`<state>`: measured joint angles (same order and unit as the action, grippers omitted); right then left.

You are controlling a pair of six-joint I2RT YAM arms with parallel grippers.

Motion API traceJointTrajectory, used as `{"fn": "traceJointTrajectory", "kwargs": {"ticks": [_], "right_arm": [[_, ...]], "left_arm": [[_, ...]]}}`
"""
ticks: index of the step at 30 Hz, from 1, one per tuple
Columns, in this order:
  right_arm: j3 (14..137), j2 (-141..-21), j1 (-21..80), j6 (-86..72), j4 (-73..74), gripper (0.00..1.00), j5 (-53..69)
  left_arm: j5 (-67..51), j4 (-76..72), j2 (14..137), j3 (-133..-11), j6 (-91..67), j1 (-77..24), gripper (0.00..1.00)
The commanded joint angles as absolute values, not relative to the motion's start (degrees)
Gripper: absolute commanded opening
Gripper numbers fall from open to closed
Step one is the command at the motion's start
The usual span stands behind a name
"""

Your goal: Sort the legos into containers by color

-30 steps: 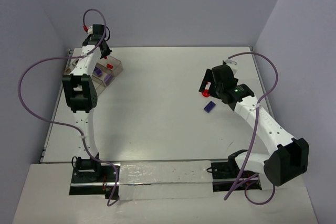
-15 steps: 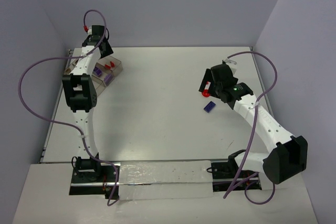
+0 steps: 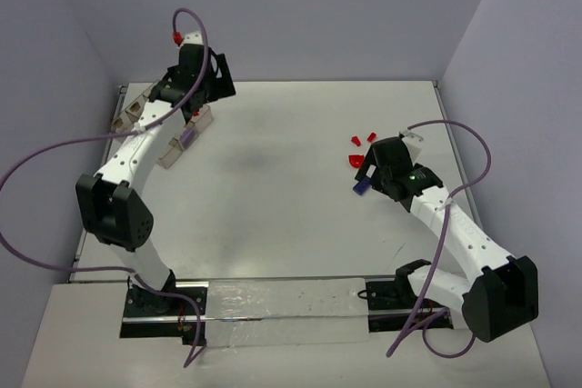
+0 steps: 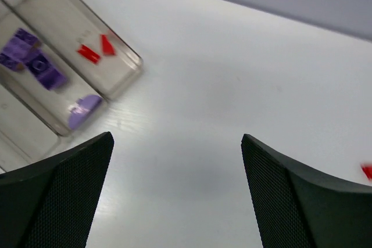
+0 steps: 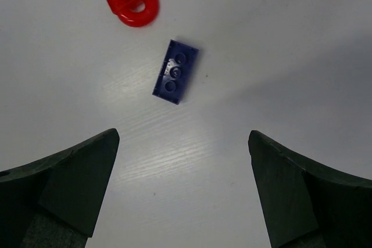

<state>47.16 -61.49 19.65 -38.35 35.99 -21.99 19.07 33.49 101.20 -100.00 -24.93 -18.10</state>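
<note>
White table (image 3: 273, 188) inside plain grey walls (image 3: 300, 15). A clear tray (image 4: 119, 76) at its far left holds purple bricks (image 4: 35, 65) in one compartment and red pieces (image 4: 96, 49) in the next; the left gripper (image 4: 175, 149) hangs near it, fingers spread, empty. The right gripper (image 5: 183, 143), likewise spread and empty, hangs over a lone purple brick (image 5: 176, 71) just beside a red rounded piece (image 5: 135, 7).

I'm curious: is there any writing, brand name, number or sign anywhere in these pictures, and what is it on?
No readable text in any view.
purple brick: a pale speck beside its studs, too small to read as a letter or a number.
tray: no label or marking to be seen.
red rounded piece: plain, no marking to be seen.
</note>
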Motion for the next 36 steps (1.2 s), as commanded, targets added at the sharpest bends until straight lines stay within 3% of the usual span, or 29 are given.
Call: {"fn": "traceJointTrajectory", "kwargs": {"ticks": [1,12,22,27,32,36], "right_arm": [[44.0,-64.7,17.8,-43.5,29.6,1.00,-18.5],[46.4,-83.6,16.1,-44.3,18.2,0.90,-14.5],[48.8,-92.0,16.0,-43.8,14.7,0.68,-15.5],[51.1,-93.9,16.1,-42.6,17.3,0.50,-17.8],[50.4,-91.3,16.7,-40.6,18.5,0.14,-19.8],[50.4,-86.5,19.7,-37.8,19.7,0.12,-19.1]], "left_arm": [[17.3,34.4,94.7,-91.1,-26.6,-22.2,0.98],[13.8,34.7,85.8,-83.1,-30.9,-25.0,0.99],[14.8,36.1,85.2,-84.3,-30.4,-25.1,0.99],[15.1,36.5,85.0,-84.2,-30.4,-25.2,0.99],[16.4,36.8,84.8,-84.4,-30.3,-25.2,0.99],[18.5,37.7,84.9,-84.4,-30.2,-25.2,0.99]]}}
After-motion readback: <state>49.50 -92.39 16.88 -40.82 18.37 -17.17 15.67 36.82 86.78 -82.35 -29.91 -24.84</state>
